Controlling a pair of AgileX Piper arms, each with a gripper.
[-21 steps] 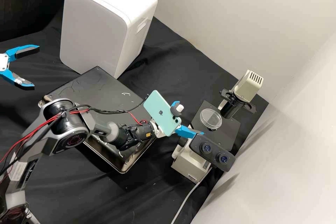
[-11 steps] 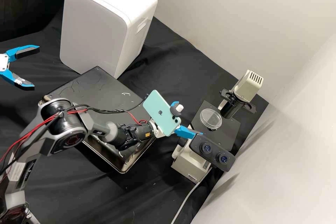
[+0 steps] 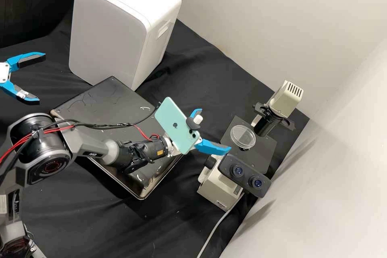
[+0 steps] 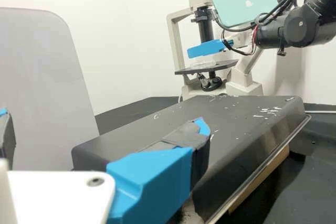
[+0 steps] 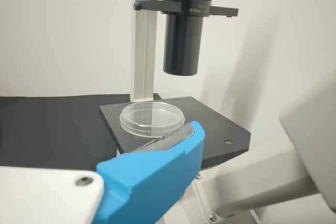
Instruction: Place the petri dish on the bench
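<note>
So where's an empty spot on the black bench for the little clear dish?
Bare cloth lies between the white box and the microscope, and in front of the tray. The stage is crowded: petri dish, right fingers.

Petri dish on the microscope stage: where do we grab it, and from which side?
Grip the petri dish by its rim, jaws spanning its width. Come in low and level over the edge of the microscope stage nearest the eyepieces. The dish is shallow and lies flat, and the black condenser tube hangs just above and behind it, so a top-down approach looks cramped.
</note>
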